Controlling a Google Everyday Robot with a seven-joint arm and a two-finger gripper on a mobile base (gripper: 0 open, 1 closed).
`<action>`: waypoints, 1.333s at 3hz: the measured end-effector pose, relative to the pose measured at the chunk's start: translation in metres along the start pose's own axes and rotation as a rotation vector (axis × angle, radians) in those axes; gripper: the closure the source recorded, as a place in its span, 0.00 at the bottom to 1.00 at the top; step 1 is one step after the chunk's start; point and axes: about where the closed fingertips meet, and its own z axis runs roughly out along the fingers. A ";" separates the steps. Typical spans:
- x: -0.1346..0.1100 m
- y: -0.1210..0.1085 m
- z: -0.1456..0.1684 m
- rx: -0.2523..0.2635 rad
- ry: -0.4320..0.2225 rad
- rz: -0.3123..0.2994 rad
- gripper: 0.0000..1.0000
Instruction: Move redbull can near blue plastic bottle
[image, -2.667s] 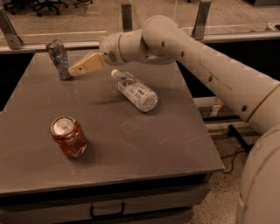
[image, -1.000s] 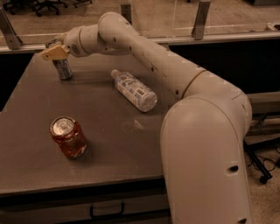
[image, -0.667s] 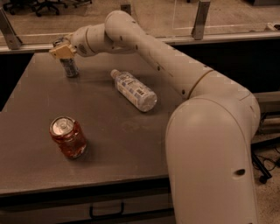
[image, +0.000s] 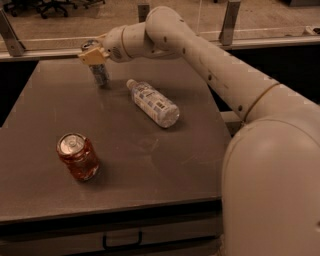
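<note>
The redbull can (image: 99, 73) is a slim silver can standing upright at the back of the table, a short way left of the bottle's cap. My gripper (image: 93, 54) is at the can's upper part, its tan fingers (image: 90, 56) shut around it; the can's rim shows just above them. The blue plastic bottle (image: 152, 103) lies on its side near the table's middle, white cap pointing to the back left, towards the can. My arm reaches in from the right across the back of the table.
A wider red soda can (image: 78, 157) stands at the front left of the grey table (image: 150, 165). A rail with posts (image: 229, 22) runs behind the table's back edge. My robot body (image: 275, 190) fills the right foreground.
My gripper has pushed the redbull can from the back left corner to the right, closer to the bottle's cap, and just closed on it. The bottle and red can have not moved.
</note>
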 end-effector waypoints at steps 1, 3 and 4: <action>0.002 -0.001 -0.028 0.016 -0.009 0.014 1.00; 0.024 0.010 -0.070 0.054 0.033 0.078 0.59; 0.033 0.020 -0.071 0.060 0.030 0.105 0.35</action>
